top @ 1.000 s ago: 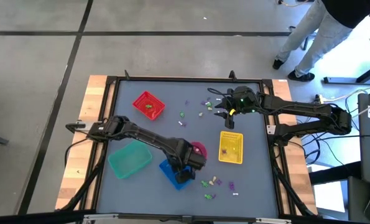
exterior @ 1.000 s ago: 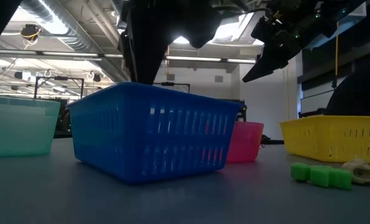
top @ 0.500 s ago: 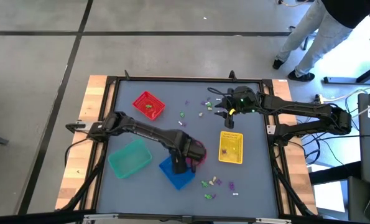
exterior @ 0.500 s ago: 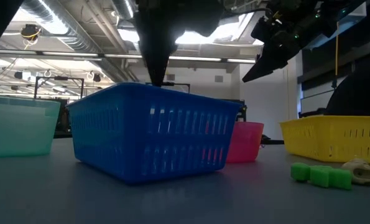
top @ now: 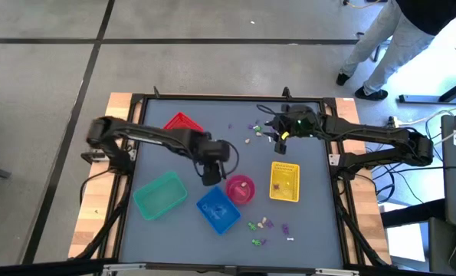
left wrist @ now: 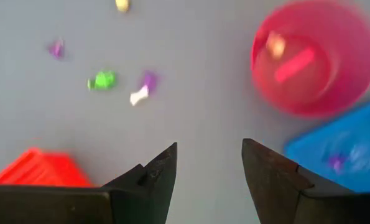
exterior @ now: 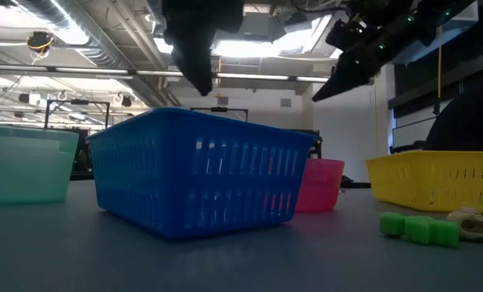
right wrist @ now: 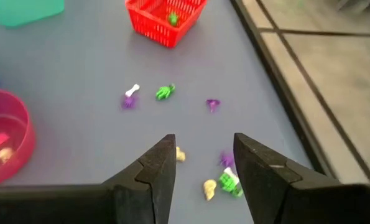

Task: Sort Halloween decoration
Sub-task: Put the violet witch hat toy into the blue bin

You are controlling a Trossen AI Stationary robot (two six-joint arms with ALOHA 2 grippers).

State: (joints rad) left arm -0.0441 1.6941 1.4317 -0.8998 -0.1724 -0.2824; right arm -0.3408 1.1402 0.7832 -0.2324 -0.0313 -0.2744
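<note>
The decorations are tiny trinkets scattered on the table. A far group (top: 253, 132) shows in the right wrist view as cream (right wrist: 180, 154), purple (right wrist: 227, 158) and green (right wrist: 229, 180) pieces. A near group (top: 262, 224) lies by the blue basket. A green one (left wrist: 102, 81) and a purple-white pair (left wrist: 144, 87) lie ahead of my left gripper (top: 210, 178), which hangs open and empty between the red basket (top: 180, 121) and the pink bowl (top: 240, 188). My right gripper (top: 279, 146) hovers open and empty just off the far group.
The pink bowl (left wrist: 315, 56) holds a cream piece and a pink strip. The blue basket (top: 218, 208) holds a purple trinket (left wrist: 336, 163). The teal basket (top: 159, 195) stands near left, the yellow basket (top: 284, 182) right of the bowl. A person stands beyond the far right corner.
My left gripper has risen from over the blue basket and swung toward the table's far left, passing the pink bowl. It now hangs between the bowl and the red basket. The bowl and the blue basket, which the arm hid before, show fully.
</note>
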